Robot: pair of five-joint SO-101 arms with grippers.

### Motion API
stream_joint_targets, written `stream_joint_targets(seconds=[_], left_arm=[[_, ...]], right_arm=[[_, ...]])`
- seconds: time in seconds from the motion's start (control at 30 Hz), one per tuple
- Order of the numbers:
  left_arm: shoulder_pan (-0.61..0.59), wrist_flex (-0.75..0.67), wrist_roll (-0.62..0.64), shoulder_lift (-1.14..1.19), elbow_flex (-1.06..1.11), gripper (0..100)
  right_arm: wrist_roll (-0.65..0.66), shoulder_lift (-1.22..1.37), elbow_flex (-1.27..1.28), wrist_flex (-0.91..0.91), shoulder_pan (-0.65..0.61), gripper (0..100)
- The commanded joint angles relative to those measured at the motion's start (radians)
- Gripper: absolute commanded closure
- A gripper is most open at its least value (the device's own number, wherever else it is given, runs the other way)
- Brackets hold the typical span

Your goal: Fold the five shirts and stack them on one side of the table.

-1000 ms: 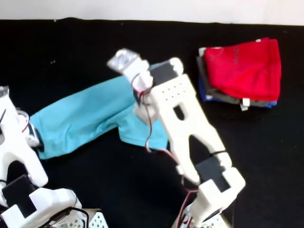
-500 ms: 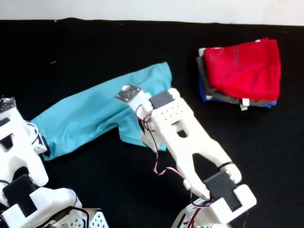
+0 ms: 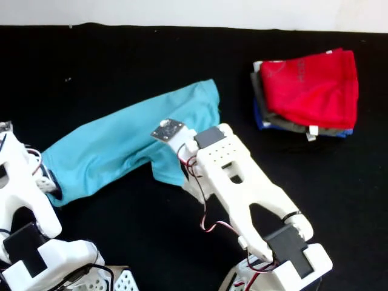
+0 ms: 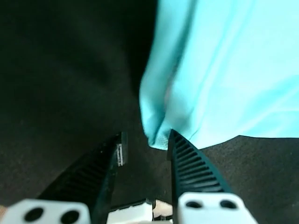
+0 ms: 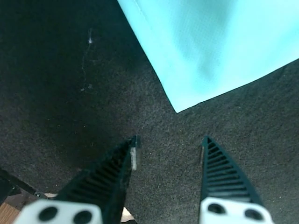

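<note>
Downward, right hand (image 5: 169, 140) agape near shirt (image 5: 224, 37)

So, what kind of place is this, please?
Probably a robotics test bench rather than a home or a shop: a table covered in black cloth, a white left arm and right arm side by side at it, and practice laundry, namely a teal shirt spread out and a stack of folded shirts.

A black table (image 3: 121, 60) runs back to a white wall (image 3: 182, 12).
</note>
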Motion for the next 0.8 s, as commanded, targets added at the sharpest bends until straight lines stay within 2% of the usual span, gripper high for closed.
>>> stream_joint_targets(seconds=[0.0, 0.1, 0.3, 0.4, 0.57, 0.77], left_arm=[[0.028, -0.025, 0.011, -0.018, 0.016, 85], [0.021, 0.071, 0.038, -0.019, -0.058, 85], [0.010, 0.427, 0.043, -0.015, -0.321, 85], [0.010, 0.500, 0.043, -0.010, -0.372, 85], [0.016, 0.454, 0.040, -0.007, -0.348, 85], [-0.002, 0.100, 0.037, -0.007, -0.116, 85]], right_arm=[[-0.006, -0.041, 0.004, -0.007, -0.004, 80.0], [-0.008, -0.041, 0.005, -0.007, -0.004, 80.0], [-0.006, -0.038, 0.005, -0.007, -0.004, 80.0], [-0.005, -0.036, 0.005, -0.007, -0.004, 80.0], [-0.003, -0.038, 0.005, -0.007, -0.004, 80.0], [-0.002, -0.041, 0.005, -0.001, -0.004, 80.0]])
